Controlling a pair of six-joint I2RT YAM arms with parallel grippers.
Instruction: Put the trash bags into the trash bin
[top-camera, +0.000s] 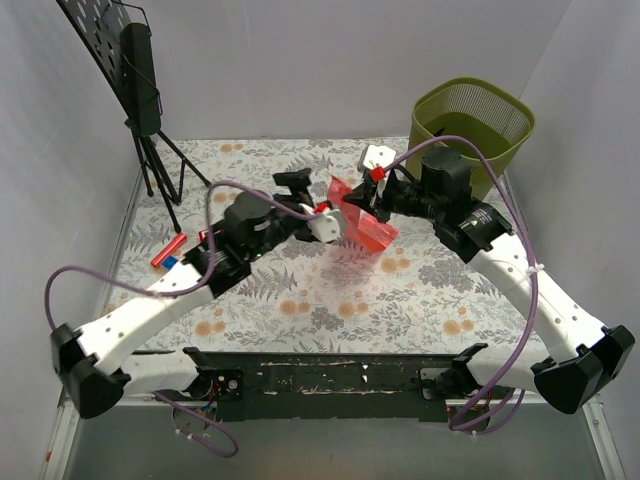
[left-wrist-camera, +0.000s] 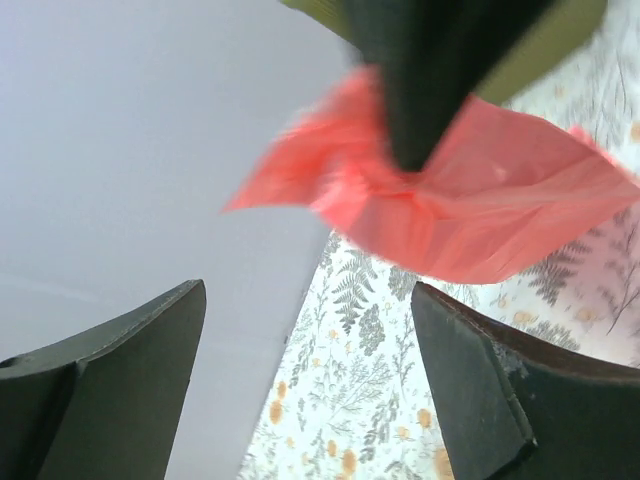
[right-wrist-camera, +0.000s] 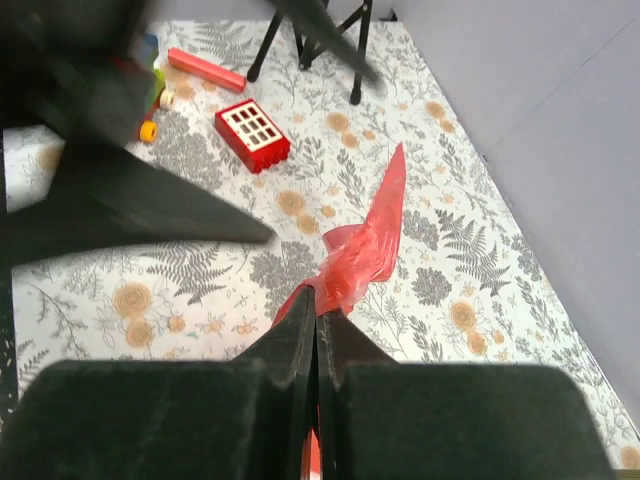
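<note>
Right wrist view: right gripper (right-wrist-camera: 317, 305) jaws pressing together, pinching crumpled edge of red trash bag (right-wrist-camera: 368, 240), holding it over floral tablecloth (right-wrist-camera: 440, 260). Left wrist view: left gripper (left-wrist-camera: 308, 300) jaws standing spread wide, gripping nothing, bag hanging just beyond them. Top external view: bag hanging mid-table between both grippers; olive mesh trash bin (top-camera: 470, 115) standing upright at far right corner, apart from bag; red toy with white buttons (right-wrist-camera: 252, 135) lying on cloth

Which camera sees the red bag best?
The top camera: it shows nearly the whole red bag hanging from the right gripper. The left wrist camera sees it big but blurry. The right wrist camera sees only a twisted bit in its fingers.
</note>
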